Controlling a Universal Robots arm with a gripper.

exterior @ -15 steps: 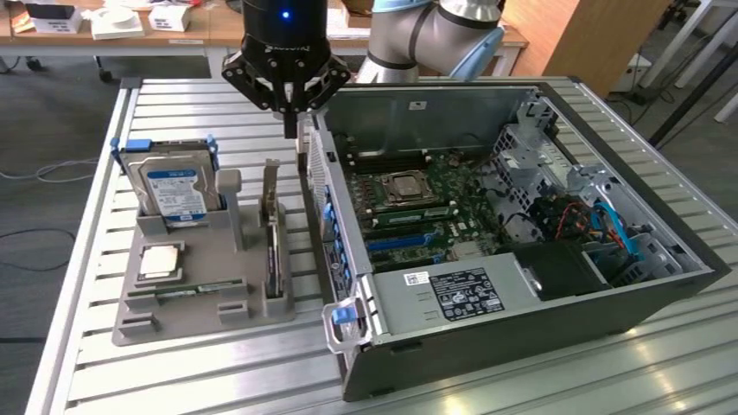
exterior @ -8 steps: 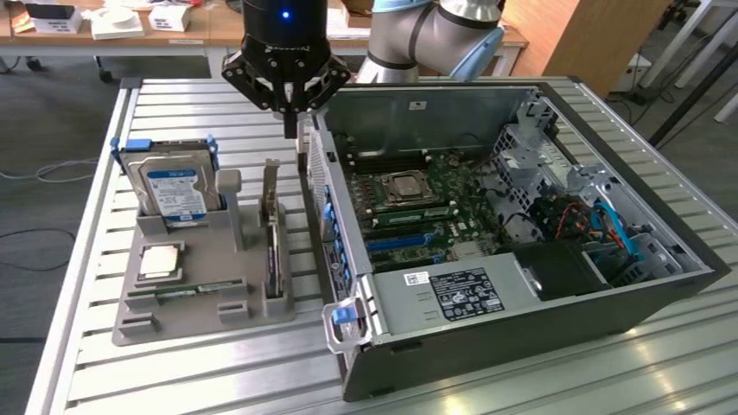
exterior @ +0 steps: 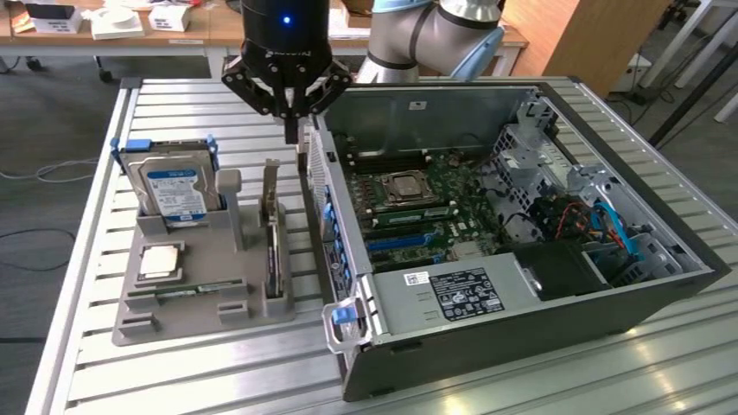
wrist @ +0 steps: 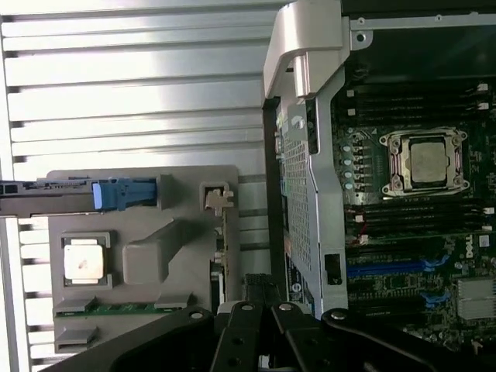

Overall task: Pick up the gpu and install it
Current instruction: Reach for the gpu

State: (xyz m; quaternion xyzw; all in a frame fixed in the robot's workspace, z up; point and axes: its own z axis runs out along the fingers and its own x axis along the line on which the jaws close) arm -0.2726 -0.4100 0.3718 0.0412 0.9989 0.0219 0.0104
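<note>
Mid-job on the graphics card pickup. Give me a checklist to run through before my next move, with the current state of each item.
1. The card stands upright in the grey holder: ok.
2. The claw open for a grasp: not ok, shut and holding nothing.
3. The claw lined up over the card: cannot tell.
4. The computer case open, board exposed: ok.
5. The blue slots free: ok.
6. The hard drive apart from the card: ok.
</note>
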